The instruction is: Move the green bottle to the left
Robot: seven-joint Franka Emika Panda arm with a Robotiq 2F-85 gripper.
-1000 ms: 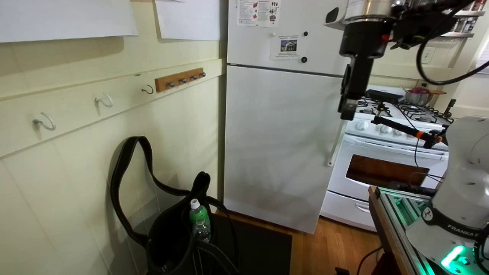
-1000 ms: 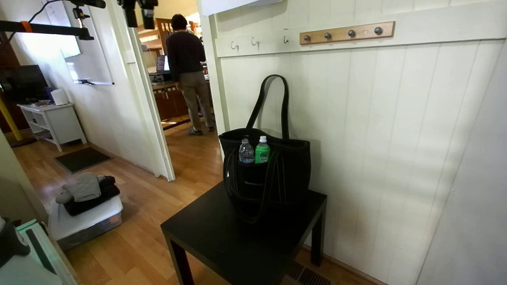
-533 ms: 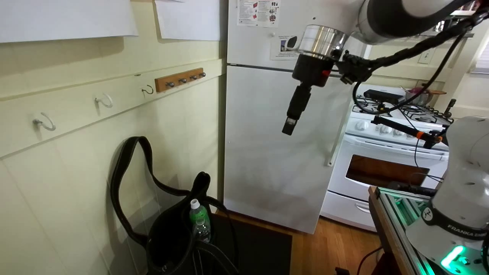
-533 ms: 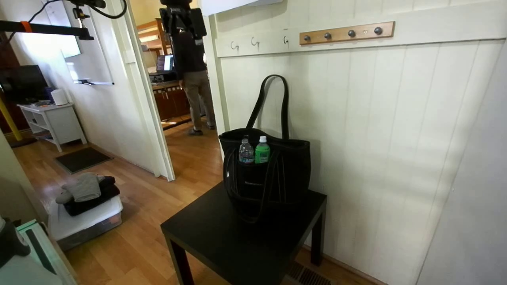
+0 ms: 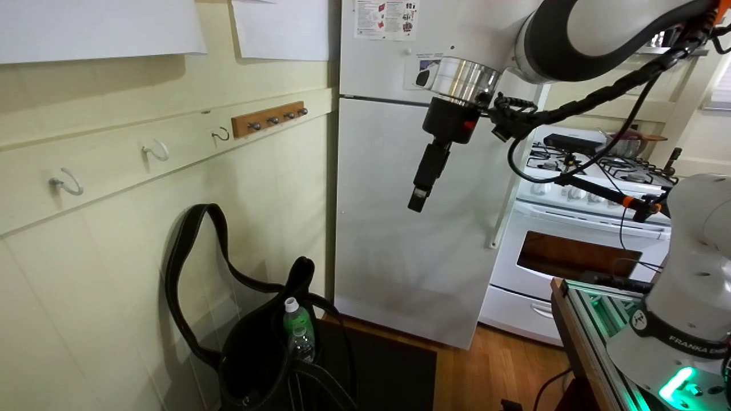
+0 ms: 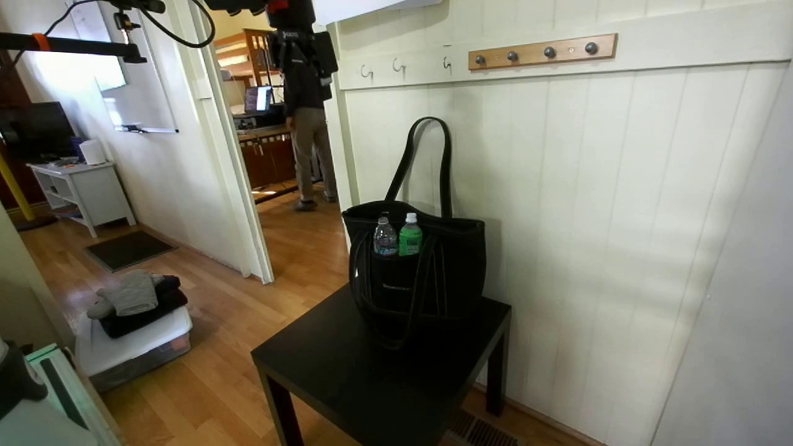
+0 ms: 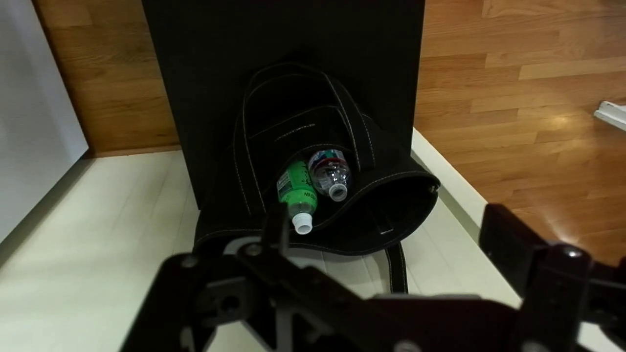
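- Green bottle (image 7: 297, 191), white-capped: in the front pocket (image 6: 394, 275) of the black bag (image 6: 461, 266), by the wall-side edge of the table (image 6: 322, 356).
- Gripper (image 7: 386, 220): jaws spread wide, holding nothing.
- Progress, we judge: approach only; grasp, lift and leftward move outstanding.
- Clear bottle (image 5: 302, 345): partly covers the green one in an exterior view; the wrist view gives us both distinct, side by side.

Wrist view faces down — all share bag (image 6: 396, 282), green bottle (image 6: 410, 239).
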